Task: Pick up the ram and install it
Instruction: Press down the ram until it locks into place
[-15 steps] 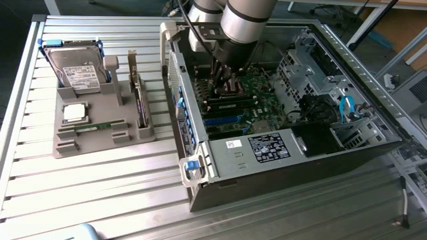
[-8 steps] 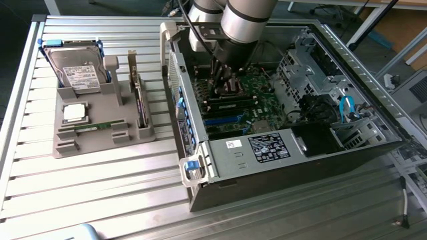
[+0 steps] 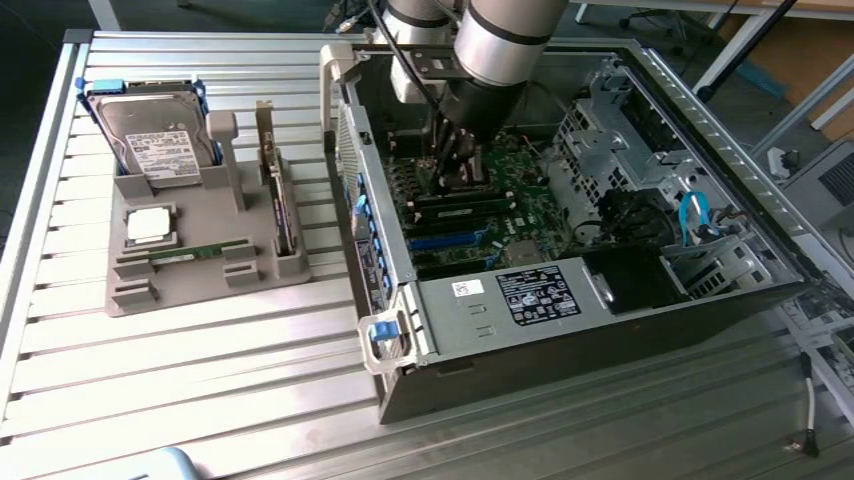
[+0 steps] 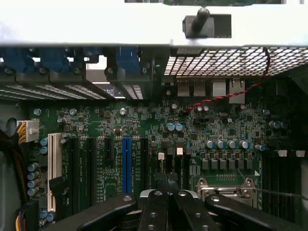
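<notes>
While fingers close, case holds motherboard.

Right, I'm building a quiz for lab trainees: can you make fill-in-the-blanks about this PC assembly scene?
1. The gripper hangs inside the open computer ____.
2. The ram stick lying in the grey holder is coloured ____.
3. On the motherboard, one long slot is coloured ____.
Missing words: case; green; blue.
</notes>
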Tool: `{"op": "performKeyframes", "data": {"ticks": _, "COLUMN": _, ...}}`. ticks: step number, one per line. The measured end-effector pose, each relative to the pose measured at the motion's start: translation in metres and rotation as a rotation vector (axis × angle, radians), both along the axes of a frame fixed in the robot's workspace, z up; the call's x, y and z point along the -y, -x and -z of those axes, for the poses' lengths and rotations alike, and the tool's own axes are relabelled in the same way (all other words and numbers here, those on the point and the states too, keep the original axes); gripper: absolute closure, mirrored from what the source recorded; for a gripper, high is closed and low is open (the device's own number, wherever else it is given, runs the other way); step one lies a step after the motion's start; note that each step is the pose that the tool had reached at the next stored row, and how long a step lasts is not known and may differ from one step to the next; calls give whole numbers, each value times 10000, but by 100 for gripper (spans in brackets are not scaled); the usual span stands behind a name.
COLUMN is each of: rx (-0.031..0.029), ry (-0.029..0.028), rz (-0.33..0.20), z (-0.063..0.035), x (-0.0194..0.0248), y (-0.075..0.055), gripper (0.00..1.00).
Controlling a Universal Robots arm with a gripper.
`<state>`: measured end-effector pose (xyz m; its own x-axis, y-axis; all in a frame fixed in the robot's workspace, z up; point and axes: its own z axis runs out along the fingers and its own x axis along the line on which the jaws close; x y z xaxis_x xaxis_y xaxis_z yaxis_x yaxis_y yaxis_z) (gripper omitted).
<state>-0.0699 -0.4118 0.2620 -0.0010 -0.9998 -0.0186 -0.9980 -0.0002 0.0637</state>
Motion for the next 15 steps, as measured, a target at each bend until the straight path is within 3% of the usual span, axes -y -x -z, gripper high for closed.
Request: {"op": "performKeyframes", "data": {"ticks": 15, "rx": 0, "ry": 0, "rz": -135, "z": 0, "x": 0, "y": -384, "gripper": 90}}
